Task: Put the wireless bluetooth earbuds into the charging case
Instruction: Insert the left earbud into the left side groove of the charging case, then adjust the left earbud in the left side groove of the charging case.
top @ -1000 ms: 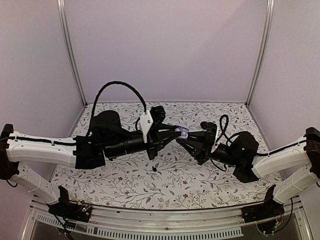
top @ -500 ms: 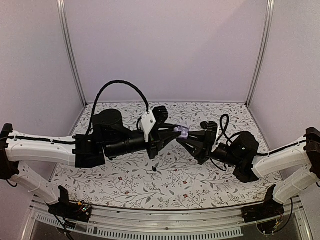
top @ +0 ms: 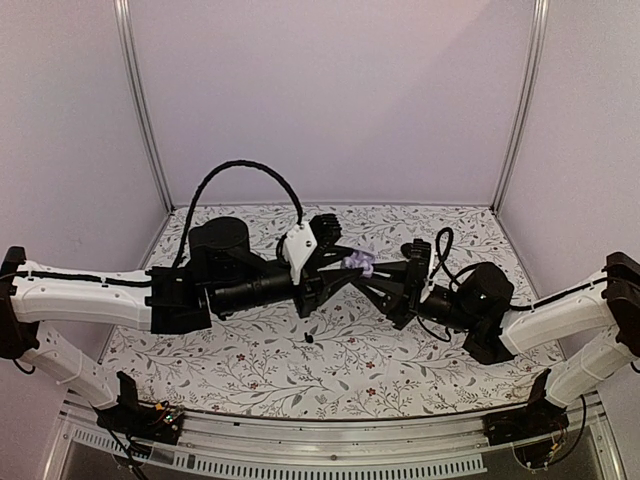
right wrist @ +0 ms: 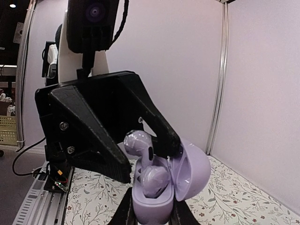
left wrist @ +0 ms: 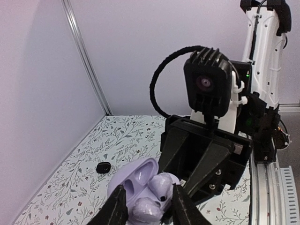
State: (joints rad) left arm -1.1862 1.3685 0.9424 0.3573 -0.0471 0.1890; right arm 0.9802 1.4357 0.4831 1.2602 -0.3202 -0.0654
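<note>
- Top external view: the left gripper (top: 343, 268) and the right gripper (top: 374, 277) meet tip to tip above the flowered cloth (top: 250, 360). A lavender case (top: 358, 264) sits between them, and which tip holds what cannot be told from here.
- Left wrist view: the left fingers (left wrist: 117, 208) are opening around a lavender earbud (left wrist: 144, 209), right at the open case. A small black object (left wrist: 103, 167) lies on the cloth off to the left.
- Right wrist view: the right fingers (right wrist: 125, 213) grasp the case by its base, with its lid swung open to the right. A second earbud (right wrist: 154, 180) sits inside, and the released one is tilted at the case's mouth.
</note>
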